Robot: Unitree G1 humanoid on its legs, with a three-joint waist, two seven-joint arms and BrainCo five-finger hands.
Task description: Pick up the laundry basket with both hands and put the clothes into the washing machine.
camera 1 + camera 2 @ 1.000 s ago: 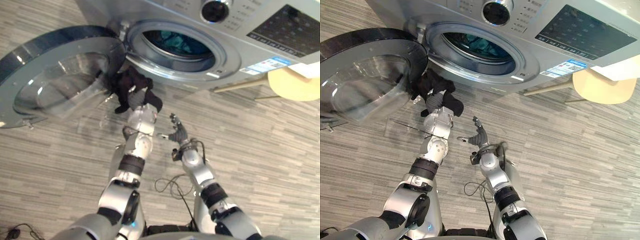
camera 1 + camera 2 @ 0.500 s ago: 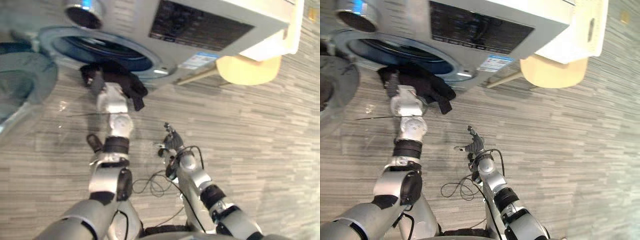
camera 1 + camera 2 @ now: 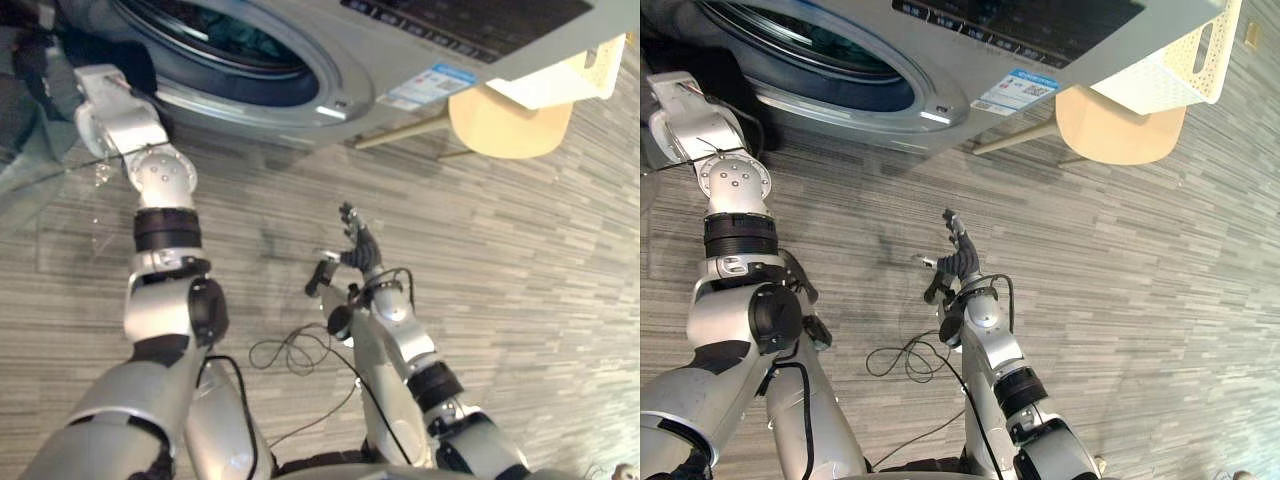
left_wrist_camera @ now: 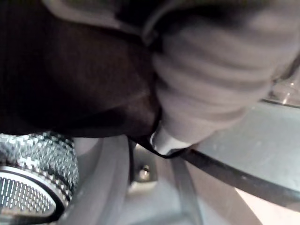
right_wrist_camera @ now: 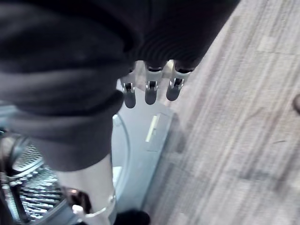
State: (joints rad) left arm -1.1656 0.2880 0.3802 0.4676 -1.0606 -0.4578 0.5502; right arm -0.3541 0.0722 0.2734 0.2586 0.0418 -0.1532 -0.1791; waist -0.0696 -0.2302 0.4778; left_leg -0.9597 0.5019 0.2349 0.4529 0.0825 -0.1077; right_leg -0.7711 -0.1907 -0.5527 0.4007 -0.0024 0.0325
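The silver washing machine stands at the top with its round opening uncovered and teal clothes inside. My left hand is raised to the opening's lower left rim, wrapped in a black garment that hides its fingers. The perforated drum shows just past the cloth. My right hand hovers over the floor in front of the machine, fingers straight, holding nothing. A white laundry basket sits on a round wooden stool to the right of the machine.
The machine's glass door hangs swung out at the far left, beside my left arm. Grey plank floor stretches to the right and toward me.
The camera has swung, shifting the whole picture. My left hand has carried the black garment across to the opening's lower left rim. The right hand stays open over the floor.
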